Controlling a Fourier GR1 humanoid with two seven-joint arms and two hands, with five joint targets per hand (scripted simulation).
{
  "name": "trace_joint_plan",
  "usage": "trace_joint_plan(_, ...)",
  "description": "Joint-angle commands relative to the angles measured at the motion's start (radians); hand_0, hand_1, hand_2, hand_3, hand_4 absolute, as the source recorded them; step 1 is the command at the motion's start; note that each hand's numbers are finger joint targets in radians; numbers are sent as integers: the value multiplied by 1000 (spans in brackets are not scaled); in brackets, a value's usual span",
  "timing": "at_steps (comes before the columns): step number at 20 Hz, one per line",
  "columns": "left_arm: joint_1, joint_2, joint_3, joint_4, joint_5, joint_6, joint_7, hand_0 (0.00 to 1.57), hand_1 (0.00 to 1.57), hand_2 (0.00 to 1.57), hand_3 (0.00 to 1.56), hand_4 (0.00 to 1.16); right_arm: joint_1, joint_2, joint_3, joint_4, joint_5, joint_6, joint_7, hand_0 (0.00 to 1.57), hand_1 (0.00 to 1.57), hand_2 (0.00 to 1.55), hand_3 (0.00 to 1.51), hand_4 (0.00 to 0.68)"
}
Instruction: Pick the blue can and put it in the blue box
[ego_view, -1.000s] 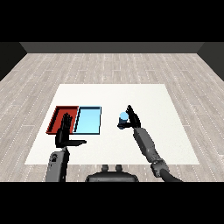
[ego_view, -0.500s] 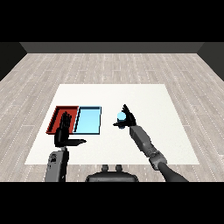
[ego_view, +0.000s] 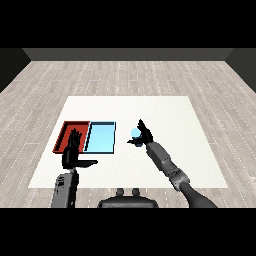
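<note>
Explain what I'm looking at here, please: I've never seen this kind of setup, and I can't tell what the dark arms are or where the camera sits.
This is a humanoid robot seen from its own head, looking down across a white table. The two grey forearms rising from the bottom corners are its arms, each ending in a black hand. The right hand is at a small blue can, its fingers not yet closed round it. The left hand is raised with straight fingers and holds nothing; it shows in front of the red tray. Beside that lies a light blue tray, with no can in it yet.
</note>
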Motion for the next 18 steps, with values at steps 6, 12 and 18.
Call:
trace_joint_plan(6,7,-10,11,-16,-5,24,-5,0,0,0,0,0,-46,0,71,28,-25,-240,90,1392,1392,1408,1338,431)
trace_joint_plan(12,21,-21,-9,21,-23,7,-67,0,0,0,0,0,-68,0,218,95,68,-348,156,1493,1493,1531,1487,535)
trace_joint_plan(18,-18,-6,5,-4,15,6,18,0,0,0,0,0,-97,0,208,102,58,-352,144,1546,1546,1526,1466,551)
